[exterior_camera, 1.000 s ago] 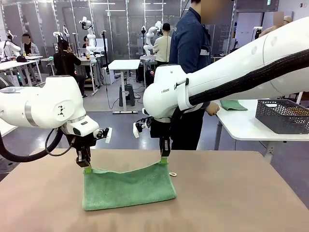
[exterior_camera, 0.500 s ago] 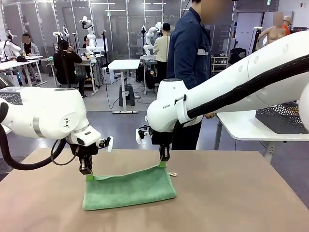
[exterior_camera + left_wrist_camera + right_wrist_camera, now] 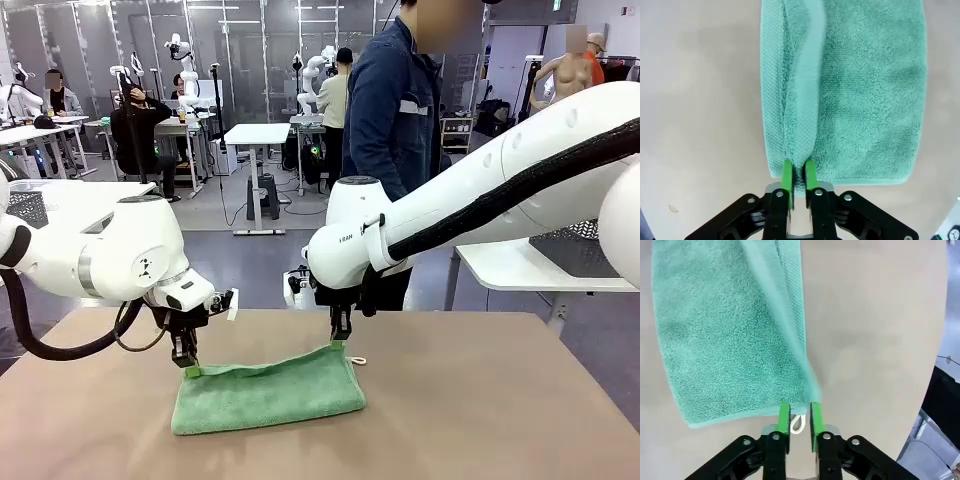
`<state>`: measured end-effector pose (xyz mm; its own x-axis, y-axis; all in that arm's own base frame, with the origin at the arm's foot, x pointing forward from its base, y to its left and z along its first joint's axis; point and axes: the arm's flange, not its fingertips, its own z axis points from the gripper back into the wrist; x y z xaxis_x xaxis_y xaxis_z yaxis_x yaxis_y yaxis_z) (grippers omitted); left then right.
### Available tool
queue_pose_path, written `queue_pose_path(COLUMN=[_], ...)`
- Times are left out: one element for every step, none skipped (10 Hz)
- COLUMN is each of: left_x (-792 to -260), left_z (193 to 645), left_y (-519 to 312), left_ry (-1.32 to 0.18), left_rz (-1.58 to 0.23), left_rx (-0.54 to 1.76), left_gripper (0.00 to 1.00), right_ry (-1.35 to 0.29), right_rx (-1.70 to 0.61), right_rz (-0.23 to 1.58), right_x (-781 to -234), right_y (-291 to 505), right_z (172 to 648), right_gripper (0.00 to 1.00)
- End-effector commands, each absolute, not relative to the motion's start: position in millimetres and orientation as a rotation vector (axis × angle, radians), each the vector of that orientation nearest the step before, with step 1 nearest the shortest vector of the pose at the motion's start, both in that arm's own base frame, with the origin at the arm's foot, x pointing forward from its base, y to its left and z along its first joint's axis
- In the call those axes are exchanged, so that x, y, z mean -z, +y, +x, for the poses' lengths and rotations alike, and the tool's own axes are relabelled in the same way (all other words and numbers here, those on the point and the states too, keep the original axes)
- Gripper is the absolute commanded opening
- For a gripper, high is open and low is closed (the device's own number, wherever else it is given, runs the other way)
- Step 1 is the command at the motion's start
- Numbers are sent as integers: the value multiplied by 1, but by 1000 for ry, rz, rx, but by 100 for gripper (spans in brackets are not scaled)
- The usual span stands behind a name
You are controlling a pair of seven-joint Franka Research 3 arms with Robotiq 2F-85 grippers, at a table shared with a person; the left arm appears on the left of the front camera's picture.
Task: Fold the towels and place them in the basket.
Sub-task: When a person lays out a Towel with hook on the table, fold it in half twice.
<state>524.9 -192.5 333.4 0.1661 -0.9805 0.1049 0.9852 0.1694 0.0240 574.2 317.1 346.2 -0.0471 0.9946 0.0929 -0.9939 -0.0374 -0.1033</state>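
Work surface: brown table [image 3: 480, 400], robot on the near side, a person [image 3: 395, 110] in a dark blue jacket standing at the far side
Towel: one green towel [image 3: 265, 392] lies doubled over on the table, slightly left of centre, long side across the table; its far edge sags in the middle and rises a little toward both far corners
Towel loop: a small white loop [image 3: 358, 361] lies on the table just past the towel's far right corner
Left gripper: left gripper [image 3: 190, 370] points straight down at the far left corner of the towel
Left gripper state: in the left wrist view the green pads [image 3: 787, 174] stand a narrow gap apart with the layered edge of the cloth between them; whether they press the cloth cannot be told
Right gripper: right gripper [image 3: 340, 343] points straight down at the far right corner of the towel
Right gripper state: jaws parted; in the right wrist view the loop and bare table show in the gap between the pads [image 3: 784, 416], and the towel's edge lies at the fingertips
Basket: dark mesh basket [image 3: 590, 250] stands on a white side table [image 3: 520, 265] at the far right, partly hidden behind the right arm, well apart from the towel
Arms: the two grippers stand at opposite ends of the towel's far edge, well apart from each other
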Motion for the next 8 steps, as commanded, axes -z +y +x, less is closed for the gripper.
queue_pose_path(left_x=[-341, -347, -354, -363, -369, -370, -367, -367], left_z=[523, 519, 515, 508, 503, 498, 517, 517], left_y=[-190, -189, -187, -185, -184, -185, -188, -188], left_ry=[-150, -169, -190, -193, -205, -207, -175, -175], left_rz=[-32, -23, -5, -3, -9, -30, -14, -14], left_rx=[1384, 1385, 1377, 1369, 1372, 1383, 1387, 1387], left_gripper=[60, 74, 93, 100, 100, 100, 100, 100], right_ry=[-197, -217, -229, -232, -232, -229, -217, -217], right_rx=[-1636, -1632, -1630, -1631, -1623, -1616, -1636, -1636], right_rz=[-26, -49, -91, -92, -89, -69, -65, -65], right_x=[-346, -350, -355, -358, -358, -355, -360, -360], right_y=[312, 312, 311, 310, 309, 307, 317, 317], right_z=[567, 565, 562, 558, 556, 556, 569, 569], right_gripper=[66, 86, 100, 100, 100, 92, 92, 92])
